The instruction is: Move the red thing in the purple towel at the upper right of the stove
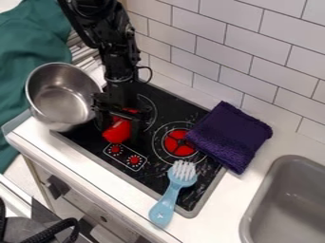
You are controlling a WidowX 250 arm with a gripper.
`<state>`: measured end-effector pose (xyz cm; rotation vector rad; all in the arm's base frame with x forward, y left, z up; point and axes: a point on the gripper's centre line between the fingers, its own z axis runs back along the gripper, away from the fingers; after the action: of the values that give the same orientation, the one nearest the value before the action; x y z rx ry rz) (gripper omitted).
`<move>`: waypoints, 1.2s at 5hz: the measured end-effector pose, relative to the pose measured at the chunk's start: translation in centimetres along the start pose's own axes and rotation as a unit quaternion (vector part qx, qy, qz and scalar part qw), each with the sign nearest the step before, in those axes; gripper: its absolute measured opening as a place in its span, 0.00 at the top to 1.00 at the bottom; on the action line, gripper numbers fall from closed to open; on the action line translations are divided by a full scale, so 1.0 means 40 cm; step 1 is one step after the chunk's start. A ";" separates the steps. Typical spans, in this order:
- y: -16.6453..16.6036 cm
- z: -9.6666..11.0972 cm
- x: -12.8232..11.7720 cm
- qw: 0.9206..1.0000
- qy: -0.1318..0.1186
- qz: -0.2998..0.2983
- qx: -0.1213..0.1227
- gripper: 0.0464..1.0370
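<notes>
Over the left part of the black stove, the gripper (119, 122) hangs low, its fingers on either side of a red thing (117, 131). The red thing is partly hidden by the gripper, and I cannot tell whether it is held or only between the fingers. A folded purple towel (232, 135) lies across the right rear corner of the stove (151, 174) and onto the white counter beside it.
A metal pot (62, 97) stands tilted at the stove's left edge. A blue brush (169, 197) with white bristles lies across the front right edge. The grey sink (289, 204) is at the right, and a tiled wall (244, 52) runs behind.
</notes>
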<state>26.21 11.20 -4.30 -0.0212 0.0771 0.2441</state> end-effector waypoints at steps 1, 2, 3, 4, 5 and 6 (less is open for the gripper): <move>-0.015 0.003 0.002 1.000 0.005 0.005 0.000 0.20; -0.063 0.028 0.020 1.000 -0.015 -0.007 0.005 0.20; -0.165 0.110 0.054 0.997 -0.062 -0.038 0.027 0.20; -0.305 0.181 0.075 0.991 -0.098 -0.075 0.053 0.20; -0.431 0.199 0.069 0.987 -0.111 -0.104 0.052 0.20; -0.504 0.155 0.062 0.989 -0.088 -0.111 0.051 0.20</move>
<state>33.93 -7.57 1.94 0.0937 -0.0883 0.0185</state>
